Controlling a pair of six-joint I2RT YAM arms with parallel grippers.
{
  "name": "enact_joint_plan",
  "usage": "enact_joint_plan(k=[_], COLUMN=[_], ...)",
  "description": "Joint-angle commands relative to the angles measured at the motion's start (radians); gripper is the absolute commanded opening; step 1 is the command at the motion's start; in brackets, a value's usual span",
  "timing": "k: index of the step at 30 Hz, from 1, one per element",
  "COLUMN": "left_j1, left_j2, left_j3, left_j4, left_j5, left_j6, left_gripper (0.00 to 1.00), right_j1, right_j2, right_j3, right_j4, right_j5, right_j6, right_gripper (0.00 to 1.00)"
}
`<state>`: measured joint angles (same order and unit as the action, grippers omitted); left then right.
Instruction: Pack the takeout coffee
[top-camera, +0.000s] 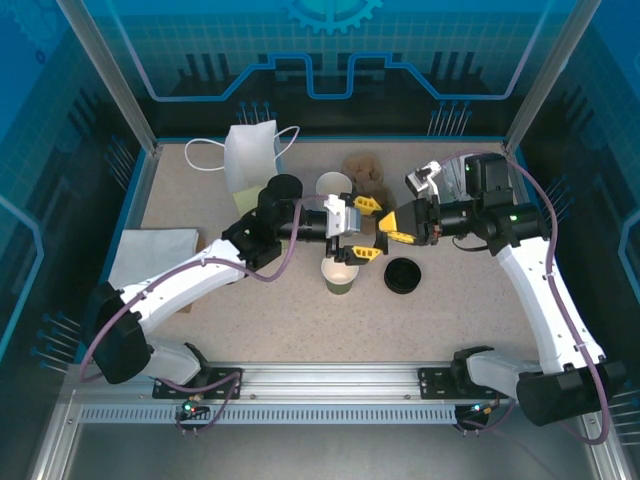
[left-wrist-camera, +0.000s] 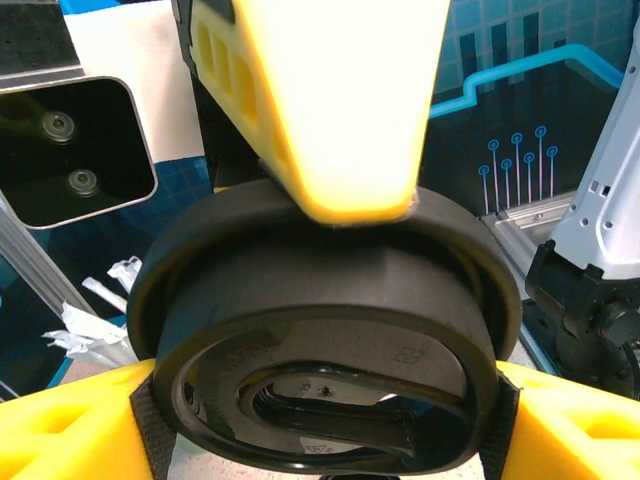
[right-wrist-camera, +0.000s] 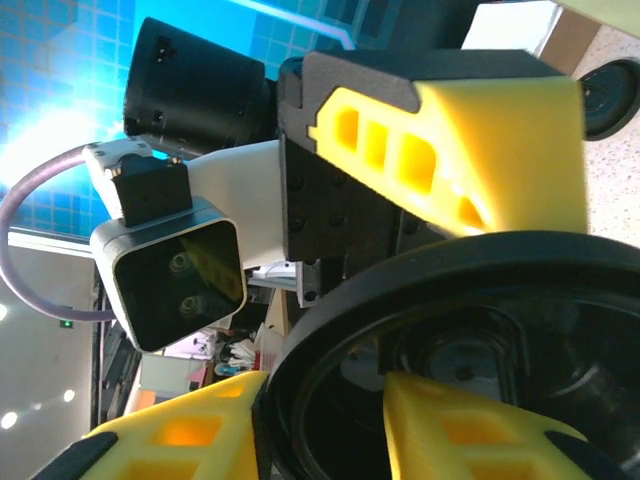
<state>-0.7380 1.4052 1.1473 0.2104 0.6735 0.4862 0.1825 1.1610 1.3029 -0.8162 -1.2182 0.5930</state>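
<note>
Nearest to the arms, just below both sets of fingers, the small green paper cup (top-camera: 340, 278) stands upright on the table (top-camera: 300, 330). Its top is open and no lid is on it. Just to the right of it, under the right fingers, a flat round black lid (top-camera: 403, 275) lies on the table.

Above the cup, the two arms meet tip to tip. Between them is a round black plastic lid (left-wrist-camera: 330, 330), up in the air. The left fingers (left-wrist-camera: 60, 420) hold it, one on each side, pressing on its outer edge. The right fingers (right-wrist-camera: 450, 430) are at the same lid. One looks to be inside the rim and one outside. I cannot tell if they are pinching it or not.

Past the fingers, farther back, stands a paper cup with a white inside (top-camera: 333, 185). To the left of that and farther back is a white paper bag with handles (top-camera: 250, 155).

I think the green cup is very light, and its walls are thin and soft. A hard squeeze would dent it, and a bump would knock it over. The best place to hold it is around the middle, gently, not at the rim. The lid looks stiffer but smooth and slippery. Holding it by two opposite sides of its edge, as the left fingers do, seems safest.
</note>
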Motion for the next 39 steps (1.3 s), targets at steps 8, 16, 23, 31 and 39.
enact_joint_plan(k=[8, 16, 23, 31, 39], left_j1=[-0.006, -0.008, -0.022, -0.039, -0.05], left_j2=[-0.137, -0.129, -0.028, 0.103, 0.223], left_j3=[-0.035, -0.012, 0.098, 0.235, 0.346], left_j4=[-0.513, -0.8, -1.015, -1.135, -1.173], left_j5=[-0.205, -0.381, -0.528, -0.596, -0.621], left_j6=[0.139, 0.171, 0.214, 0.26, 0.302], left_gripper=[0.75, 0.75, 0.74, 0.73, 0.72], right_j1=[-0.025, -0.018, -0.017, -0.016, -0.032], right_j2=[-0.004, -0.003, 0.008, 0.012, -0.02], right_j3=[-0.037, -0.111, -0.161, -0.208, -0.251], right_j4=[-0.207, -0.256, -0.29, -0.285, -0.26], right_j5=[0.368, 0.651, 0.784, 0.85, 0.901], right_j6=[-0.151, -0.17, -0.207, -0.228, -0.23], right_gripper=[0.54, 0.53, 0.52, 0.52, 0.59])
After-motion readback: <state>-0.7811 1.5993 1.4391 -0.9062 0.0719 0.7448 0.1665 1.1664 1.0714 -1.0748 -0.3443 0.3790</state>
